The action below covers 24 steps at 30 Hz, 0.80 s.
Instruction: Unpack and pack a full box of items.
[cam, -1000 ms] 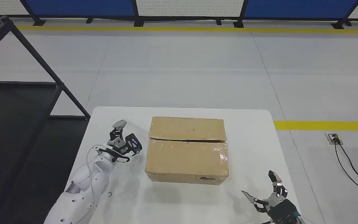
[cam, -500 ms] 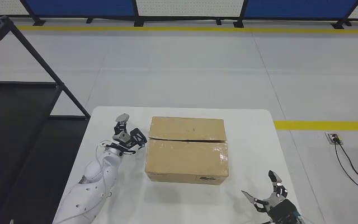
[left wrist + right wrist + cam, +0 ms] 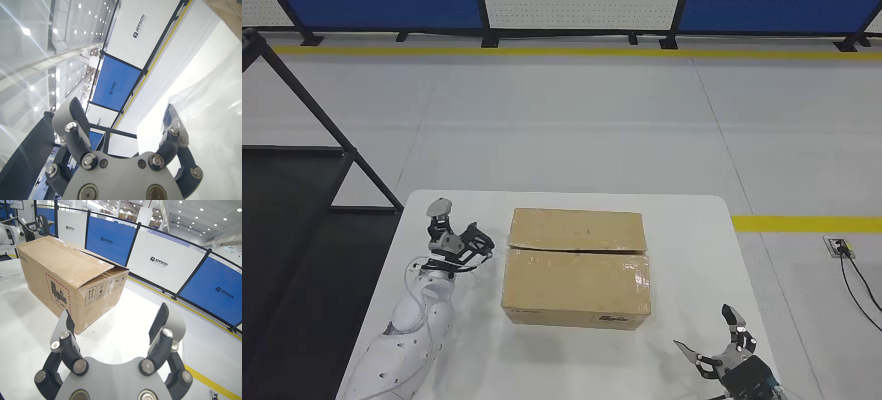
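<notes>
The cardboard box (image 3: 577,270) is sitting square in the middle of the white counter (image 3: 682,230), and as far as I can tell we are looking at the very start here: the top flaps are lying shut, nothing but a clear plastic sheet by the left tool is out on the counter, so by my reading all of the unpacking and all of the repacking are waiting to be done.

The left tool (image 3: 460,225) is hanging just beside the box's far-left corner, fingers spread wide and holding nothing, not touching the cardboard from what I am seeing. The right tool (image 3: 115,311) is sitting low at the near-right corner of the counter, well apart from the box, likewise released and empty, its ribbed black pads (image 3: 157,321) facing each other across open air.

Now the box itself: plain brown corrugated board, long and rectangular, sharp-edged. Glossy clear tape (image 3: 79,251) is running along the top and catching the light, wrinkling a little. At the right end a top flap (image 3: 105,265) is lifting slightly, showing a dark gap, so the seal is looking loose there. A red-dashed warning label (image 3: 57,291) is showing on the near side. The counter is looking smooth and matte.
</notes>
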Motion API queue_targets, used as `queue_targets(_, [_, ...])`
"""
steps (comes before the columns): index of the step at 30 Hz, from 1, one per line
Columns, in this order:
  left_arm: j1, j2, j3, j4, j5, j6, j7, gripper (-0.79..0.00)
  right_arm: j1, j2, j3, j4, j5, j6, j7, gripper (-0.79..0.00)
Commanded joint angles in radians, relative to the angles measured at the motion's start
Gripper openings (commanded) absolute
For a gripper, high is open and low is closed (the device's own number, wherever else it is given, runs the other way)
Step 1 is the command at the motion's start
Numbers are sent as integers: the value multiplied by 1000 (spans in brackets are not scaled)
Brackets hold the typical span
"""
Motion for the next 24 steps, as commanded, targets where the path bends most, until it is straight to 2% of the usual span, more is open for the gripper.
queue_targets(1, [33, 3, -19, -38, 12, 20, -22, 0, 0, 0, 0, 0, 0, 0, 0, 0])
queue_targets(16, [258, 15, -164, -298, 74, 93, -173, 0, 0, 0, 0, 0, 0, 0, 0, 0])
queue_targets(24, [322, 8, -211, -363, 102, 121, -249, 0, 0, 0, 0, 0, 0, 0, 0, 0])
